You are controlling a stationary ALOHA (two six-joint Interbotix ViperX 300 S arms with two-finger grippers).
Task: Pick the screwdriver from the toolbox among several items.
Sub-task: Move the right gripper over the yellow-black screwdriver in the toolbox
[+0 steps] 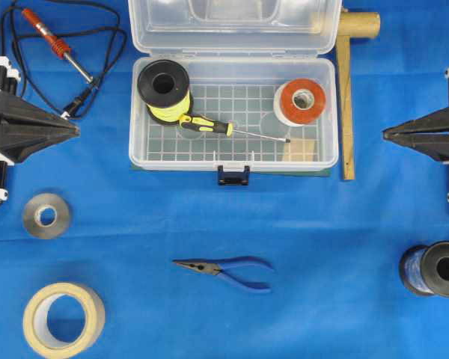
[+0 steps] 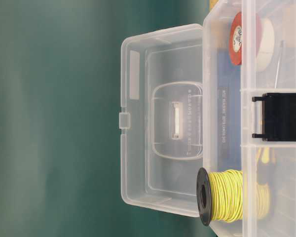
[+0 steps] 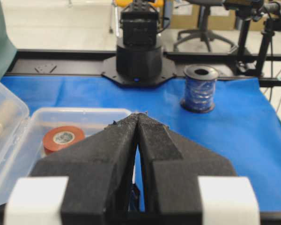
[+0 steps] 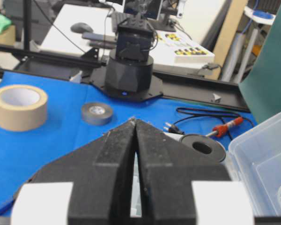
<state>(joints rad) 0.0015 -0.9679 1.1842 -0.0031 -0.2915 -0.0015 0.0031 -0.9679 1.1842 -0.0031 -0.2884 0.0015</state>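
A robotics lab is shown. Two arm bases [image 3: 138, 51] are bolted beside a blue-covered surface [image 1: 322, 247]. Office chairs [image 3: 203, 28] and a mouse [image 4: 82, 28] are seen behind

Count: 1 toolbox [image 1: 142, 153], 1 screwdriver [image 1: 208, 124], 1 pliers [image 1: 228, 269], 1 soldering iron [image 1: 54, 43], 2 wire spools [image 1: 165, 91] [image 1: 434, 269], 3 tape rolls [image 1: 301, 101] [image 1: 46, 215] [image 1: 63, 319].

A clear, glossy plastic toolbox [image 1: 233, 112] at the frame's upper middle sits on matt blue cloth [image 1: 232, 224] covering the counter, holding a screwdriver [image 1: 232, 129] with shiny metal shaft, beside a bare wooden strip [image 1: 346, 105].
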